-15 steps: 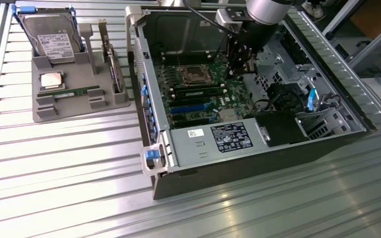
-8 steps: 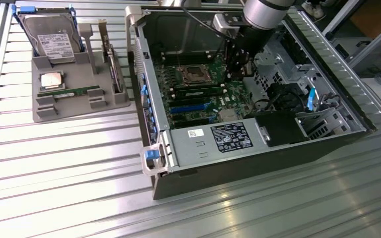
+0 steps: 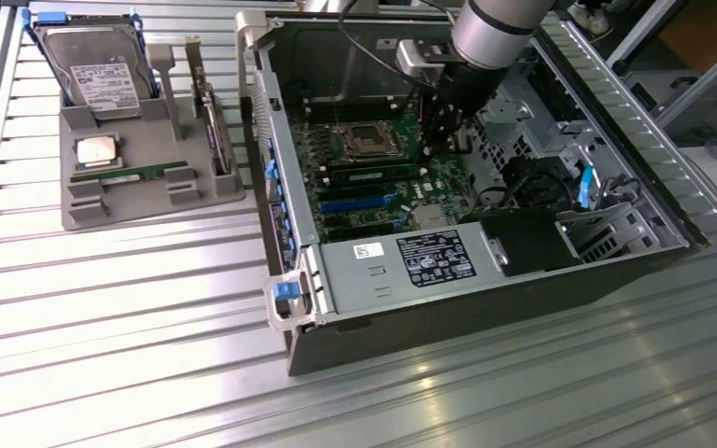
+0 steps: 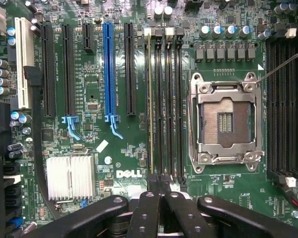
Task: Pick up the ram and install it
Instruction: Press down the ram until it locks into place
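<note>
Surface: a ribbed metal desk (image 3: 109,308) is carrying an open computer case (image 3: 458,308) and a grey holder (image 3: 134,177).
Ram: the ram (image 3: 145,174) is lying flat in the holder, beside the processor (image 3: 97,150).
Tool: the tool (image 4: 161,191) is being held clenched, empty, over the memory slots (image 4: 164,99).
Wrist view: "DELL" (image 4: 125,174) is being shown on the motherboard.

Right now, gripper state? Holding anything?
Gripper: shut, black fingers together over the green motherboard inside the open computer case. Nothing seen between them. A long green ram stick lies in the grey holder.
</note>
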`<action>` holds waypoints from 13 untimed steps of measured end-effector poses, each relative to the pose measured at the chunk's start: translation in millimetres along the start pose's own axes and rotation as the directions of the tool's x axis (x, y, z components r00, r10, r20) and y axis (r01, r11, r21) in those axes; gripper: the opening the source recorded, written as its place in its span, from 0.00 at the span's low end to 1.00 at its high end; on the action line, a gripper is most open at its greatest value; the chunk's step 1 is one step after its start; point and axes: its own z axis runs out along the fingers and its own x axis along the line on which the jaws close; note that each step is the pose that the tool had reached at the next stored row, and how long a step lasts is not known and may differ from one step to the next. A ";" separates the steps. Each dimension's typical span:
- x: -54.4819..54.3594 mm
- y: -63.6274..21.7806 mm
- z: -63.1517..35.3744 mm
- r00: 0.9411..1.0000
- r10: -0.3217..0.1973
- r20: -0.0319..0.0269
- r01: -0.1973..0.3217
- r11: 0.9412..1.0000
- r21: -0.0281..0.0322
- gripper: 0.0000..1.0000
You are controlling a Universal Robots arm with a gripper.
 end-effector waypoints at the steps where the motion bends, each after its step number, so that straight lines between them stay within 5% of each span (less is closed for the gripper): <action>1: 0.0 -0.1 2.0 1.000 0.000 0.000 0.000 1.000 0.000 0.11; 5: 0.2 -0.3 9.3 1.000 0.000 -0.001 0.000 1.000 0.000 0.11; 8: 0.0 0.4 -6.9 1.000 0.000 0.000 0.000 1.000 0.009 0.11; 13: 0.0 1.9 -7.0 1.000 0.000 0.000 0.000 1.000 0.010 0.11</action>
